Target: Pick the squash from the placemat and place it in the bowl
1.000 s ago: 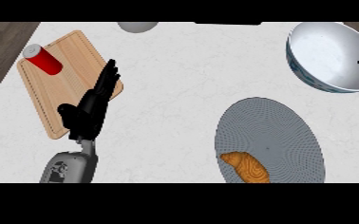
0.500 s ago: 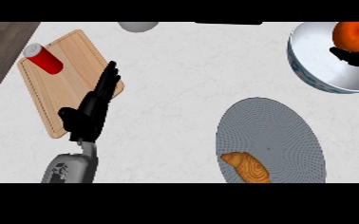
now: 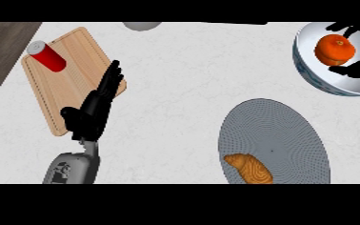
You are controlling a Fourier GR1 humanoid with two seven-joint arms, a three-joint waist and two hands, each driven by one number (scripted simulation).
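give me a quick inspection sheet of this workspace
surface: white marbled counter
job's things: orange squash over the inside of the bowl at the upper right; round grey placemat at the lower right
clutter: brown pastry on the placemat's near edge; wooden cutting board at the left with a red can on its far corner; grey round thing cut off at the far edge
hands: left hand open, fingers straight, over the cutting board's right edge; right hand mostly out of view, fingers either side of the squash
cables: nothing seen
surroundings: dark strip beyond the counter's upper left corner
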